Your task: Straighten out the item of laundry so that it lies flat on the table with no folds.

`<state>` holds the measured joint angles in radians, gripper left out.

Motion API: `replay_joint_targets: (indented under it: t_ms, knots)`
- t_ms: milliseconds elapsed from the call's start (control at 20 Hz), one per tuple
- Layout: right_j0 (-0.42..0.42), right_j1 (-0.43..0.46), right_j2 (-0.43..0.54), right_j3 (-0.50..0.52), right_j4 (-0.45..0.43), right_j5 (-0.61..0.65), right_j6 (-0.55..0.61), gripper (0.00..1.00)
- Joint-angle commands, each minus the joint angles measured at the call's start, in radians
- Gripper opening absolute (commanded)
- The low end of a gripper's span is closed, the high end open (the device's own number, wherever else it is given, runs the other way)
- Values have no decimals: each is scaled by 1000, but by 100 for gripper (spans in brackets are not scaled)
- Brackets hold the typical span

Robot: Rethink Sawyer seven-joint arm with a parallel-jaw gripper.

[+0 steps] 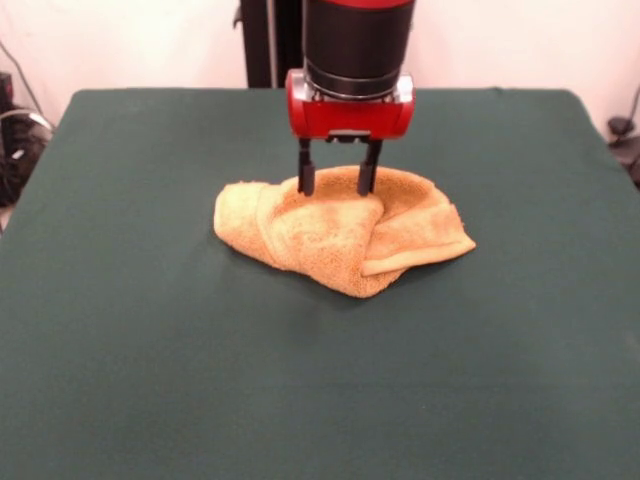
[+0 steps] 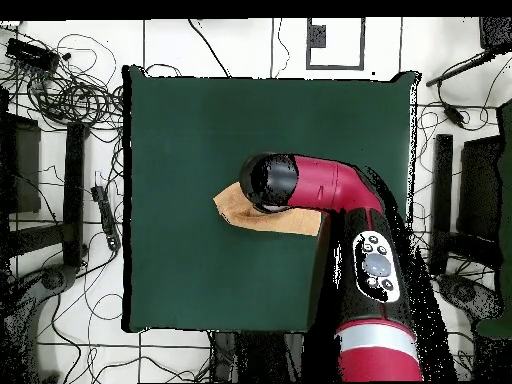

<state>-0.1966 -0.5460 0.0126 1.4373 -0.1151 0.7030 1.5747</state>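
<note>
towel (image 1: 335,235): you see it crumpled, folded over itself mid-table (image 1: 150,330).
gripper (image 1: 338,185): your fingers spread apart, tips well above the towel.

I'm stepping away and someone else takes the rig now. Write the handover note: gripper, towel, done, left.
Gripper: open, fingers over the towel, tips well above the cloth, nothing held.
Towel: bunched near the middle of the table, folded over itself with one flap lapped across the front. In the overhead view the arm covers only part of it; the left end and a strip along the lower side show.
Done: nothing visibly flattened.
Left: grasp an edge, pull the folds out, leave it flat.
</note>
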Motion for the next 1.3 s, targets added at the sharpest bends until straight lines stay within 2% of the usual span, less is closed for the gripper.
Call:
replay_joint_targets:
  t_ms: [50, 750, 1300]
  knots:
    - [23, 54, 91, 80, 26, -58, 133, 100]
    - [8, 114, 108, 120, 10, -186, 132, 100]
    - [-13, 179, 132, 113, 13, -203, 103, 100]
